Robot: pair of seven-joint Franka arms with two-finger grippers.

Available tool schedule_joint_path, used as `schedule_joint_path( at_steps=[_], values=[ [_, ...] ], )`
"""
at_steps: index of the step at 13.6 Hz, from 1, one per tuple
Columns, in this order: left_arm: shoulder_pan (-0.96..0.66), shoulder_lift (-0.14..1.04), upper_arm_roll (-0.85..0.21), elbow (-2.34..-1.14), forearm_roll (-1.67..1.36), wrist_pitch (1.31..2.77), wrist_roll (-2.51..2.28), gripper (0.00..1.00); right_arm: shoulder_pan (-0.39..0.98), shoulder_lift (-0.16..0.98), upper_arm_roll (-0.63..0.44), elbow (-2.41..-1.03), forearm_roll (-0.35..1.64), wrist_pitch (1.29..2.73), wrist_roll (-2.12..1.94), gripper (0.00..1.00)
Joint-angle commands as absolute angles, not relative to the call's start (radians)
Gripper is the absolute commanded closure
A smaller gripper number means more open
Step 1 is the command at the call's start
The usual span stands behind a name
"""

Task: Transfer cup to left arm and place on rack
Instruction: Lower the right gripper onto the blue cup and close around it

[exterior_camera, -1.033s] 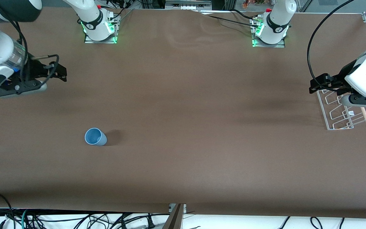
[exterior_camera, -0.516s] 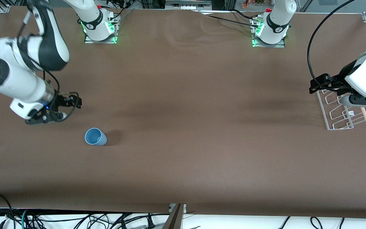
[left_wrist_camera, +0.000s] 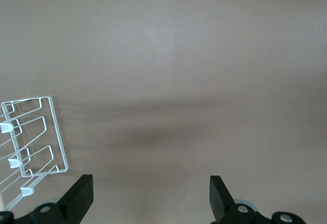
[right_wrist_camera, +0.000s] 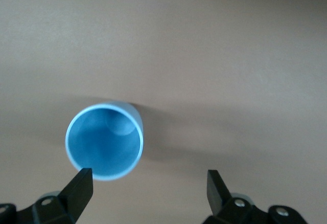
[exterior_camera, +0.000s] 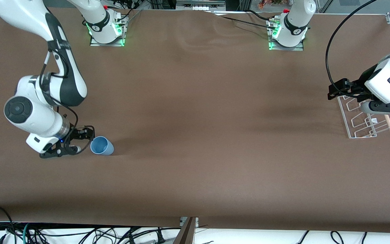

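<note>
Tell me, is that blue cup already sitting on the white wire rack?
No, the cup stands on the bare table beside the right gripper, while the rack lies at the left arm's end.

Even, soft overhead light covers the brown worktop [exterior_camera: 195, 135], with no hard glare anywhere. Broad diffuse shadows band across its middle, and a darker smudge sits near the rack [exterior_camera: 364, 118]. The cup [exterior_camera: 102, 146] throws a faint soft shadow toward the left arm's end. In the right wrist view the cup's rim reads sharp, while the right tool [right_wrist_camera: 148, 191] fingertips look slightly soft. Green lights glow at both arm bases.
</note>
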State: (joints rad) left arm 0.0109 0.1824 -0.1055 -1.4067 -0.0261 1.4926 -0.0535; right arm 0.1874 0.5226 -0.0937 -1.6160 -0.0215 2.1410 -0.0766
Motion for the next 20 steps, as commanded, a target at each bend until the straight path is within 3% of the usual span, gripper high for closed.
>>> schedule_joint_path(
  at_steps=[1, 6, 7, 8, 9, 11, 12, 16, 20],
  values=[
    [-0.003, 0.199, -0.107, -1.376, -0.041, 1.483, -0.063, 0.0, 0.176, 0.627, -0.084, -1.523, 0.027, 2.141, -0.086, 0.01],
    [-0.002, 0.199, -0.109, -1.385, -0.048, 1.486, -0.051, 0.0, 0.178, 0.676, -0.084, -1.525, 0.041, 2.195, -0.086, 0.02],
    [-0.002, 0.198, -0.118, -1.391, -0.057, 1.494, -0.051, 0.0, 0.176, 0.69, -0.083, -1.532, 0.043, 2.218, -0.084, 0.07],
    [0.0, 0.196, -0.129, -1.4, -0.066, 1.502, -0.048, 0.0, 0.176, 0.702, -0.083, -1.534, 0.048, 2.221, -0.08, 0.19],
    [0.0, 0.196, -0.129, -1.404, -0.071, 1.502, -0.035, 0.0, 0.176, 0.704, -0.083, -1.534, 0.063, 2.22, -0.075, 0.37],
    [-0.002, 0.198, -0.13, -1.405, -0.078, 1.502, 0.033, 0.0, 0.176, 0.706, -0.083, -1.534, 0.069, 2.211, -0.075, 0.87],
    [-0.002, 0.198, -0.13, -1.407, -0.078, 1.5, 0.076, 0.0, 0.179, 0.704, -0.083, -1.534, 0.071, 2.204, -0.074, 1.0],
    [-0.002, 0.196, -0.129, -1.439, -0.081, 1.503, 0.23, 0.0, 0.192, 0.69, -0.075, -1.51, 0.133, 2.093, -0.061, 1.0],
    [-0.002, 0.206, -0.13, -1.453, -0.124, 1.512, 0.401, 0.0, 0.253, 0.692, -0.071, -1.393, 0.282, 1.921, 0.09, 1.0]
  ],
)
